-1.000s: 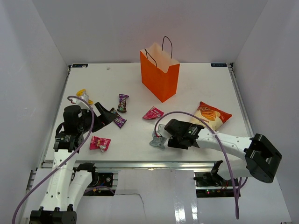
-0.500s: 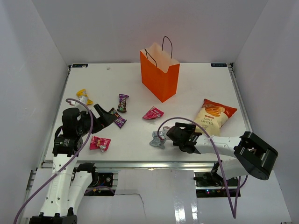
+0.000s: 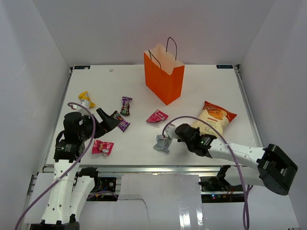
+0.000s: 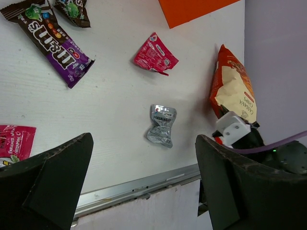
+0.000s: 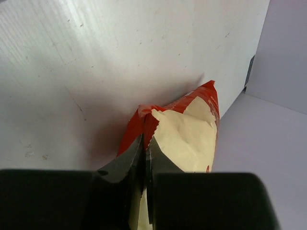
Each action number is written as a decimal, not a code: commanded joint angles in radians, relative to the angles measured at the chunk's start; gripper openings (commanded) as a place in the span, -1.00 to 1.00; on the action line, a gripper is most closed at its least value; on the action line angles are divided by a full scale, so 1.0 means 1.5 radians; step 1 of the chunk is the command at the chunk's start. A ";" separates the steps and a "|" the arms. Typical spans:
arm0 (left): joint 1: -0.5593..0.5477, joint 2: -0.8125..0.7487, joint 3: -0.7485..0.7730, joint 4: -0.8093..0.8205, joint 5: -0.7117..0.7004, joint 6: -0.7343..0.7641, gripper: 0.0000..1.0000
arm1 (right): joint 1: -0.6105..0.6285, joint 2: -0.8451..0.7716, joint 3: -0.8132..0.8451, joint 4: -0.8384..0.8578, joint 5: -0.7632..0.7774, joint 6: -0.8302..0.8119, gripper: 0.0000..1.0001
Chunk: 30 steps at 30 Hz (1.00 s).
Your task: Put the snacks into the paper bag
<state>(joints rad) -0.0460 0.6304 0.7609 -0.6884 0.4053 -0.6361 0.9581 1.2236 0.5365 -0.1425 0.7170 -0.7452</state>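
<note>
Far left on the tabletop (image 3: 206, 88) we've got a yellow packet (image 3: 86, 99) lying loose. Just in front of it, our left tool (image 3: 108, 120) hangs with its jaws spread wide, holding nothing. The front pink packet (image 3: 102, 147) lies near the front edge, right beside that arm. A purple candy bar (image 3: 121, 121) sits just off the tool's tips, and a second purple packet (image 3: 126, 105) is a bit further back.

Toward the middle there's the middle pink packet (image 3: 157, 116). Closer to the front is a crumpled silver packet (image 3: 162, 143), and both are lying free. The paper bag (image 3: 164, 76) stands upright toward the back with its mouth open and no snack touching it.

Just right of the silver one, our right tool (image 5: 145, 143) is pinched narrow on the near edge of the chip bag (image 3: 218, 117). That bag is on the right side of the tabletop, well apart from the paper bag.
</note>
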 commanded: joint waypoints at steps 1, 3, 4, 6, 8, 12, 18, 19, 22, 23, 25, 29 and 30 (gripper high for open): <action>0.000 -0.006 0.000 -0.007 0.008 0.005 0.96 | -0.032 -0.065 0.081 -0.047 -0.107 -0.006 -0.85; -0.001 0.001 0.002 -0.004 0.010 0.004 0.96 | -0.086 -0.075 0.168 -0.126 -0.197 0.000 -0.85; -0.001 0.003 0.003 -0.003 0.012 0.004 0.96 | -0.111 -0.084 0.197 -0.146 -0.282 0.000 -0.85; -0.001 0.011 0.009 0.003 0.016 0.000 0.96 | -0.173 -0.091 0.281 -0.187 -0.357 -0.002 -0.85; -0.001 0.015 0.015 0.010 0.018 -0.002 0.96 | -0.204 -0.082 0.341 -0.215 -0.434 0.006 -0.85; -0.001 0.020 0.026 0.020 0.022 -0.011 0.96 | -0.311 -0.036 0.529 -0.285 -0.575 0.089 -0.85; -0.001 0.016 0.026 0.022 0.029 -0.010 0.96 | -0.385 -0.001 0.654 -0.304 -0.730 0.197 -0.85; -0.001 0.016 0.026 0.022 0.030 -0.009 0.96 | -0.387 0.000 0.666 -0.304 -0.741 0.208 -0.85; -0.001 0.017 0.026 0.021 0.031 -0.009 0.96 | -0.398 0.002 0.706 -0.304 -0.786 0.242 -0.85; -0.001 0.017 0.027 0.022 0.031 -0.009 0.96 | -0.404 0.002 0.715 -0.300 -0.796 0.248 -0.85; -0.001 0.020 0.028 0.022 0.031 -0.008 0.96 | -0.407 0.003 0.735 -0.297 -0.818 0.264 -0.85; -0.001 0.029 0.031 0.028 0.035 -0.006 0.96 | -0.409 0.015 0.820 -0.264 -0.825 0.305 -0.85; 0.000 0.030 0.031 0.029 0.036 -0.006 0.96 | -0.408 0.027 0.842 -0.258 -0.824 0.312 -0.85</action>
<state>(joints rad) -0.0460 0.6708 0.7666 -0.6689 0.4362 -0.6472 0.3485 1.2583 1.6718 -0.6472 -0.4564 -0.3508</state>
